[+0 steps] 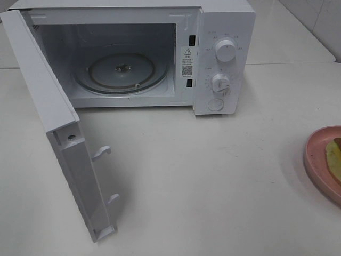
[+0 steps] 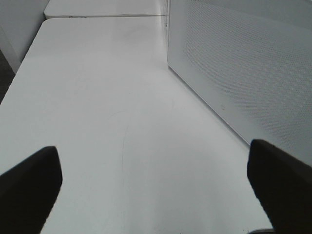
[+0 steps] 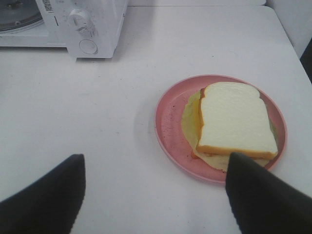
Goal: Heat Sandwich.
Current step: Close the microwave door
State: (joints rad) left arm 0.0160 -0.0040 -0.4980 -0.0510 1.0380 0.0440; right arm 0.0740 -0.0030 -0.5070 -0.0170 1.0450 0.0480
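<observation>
- You are working on a plain white worktop (image 1: pixel 186 176); the exterior view shows pale wall tiles at its far right corner.
- Count one white microwave oven (image 1: pixel 224 58) with two round dials, its door (image 1: pixel 58 138) swung wide open, and one glass turntable (image 1: pixel 121 72) inside.
- One round pink plate (image 3: pixel 168 122) carries one sandwich of square white bread with tan crust and yellow filling (image 3: pixel 234 119), right of the oven.
- Only your right wrist view shows the whole sandwich; overhead the frame edge cuts it off.
- Your left hand (image 2: pixel 156 190) is spread wide and empty beside the door's perforated panel.
- Your right hand (image 3: pixel 156 195) is wide apart, holding nothing, near the plate.
</observation>
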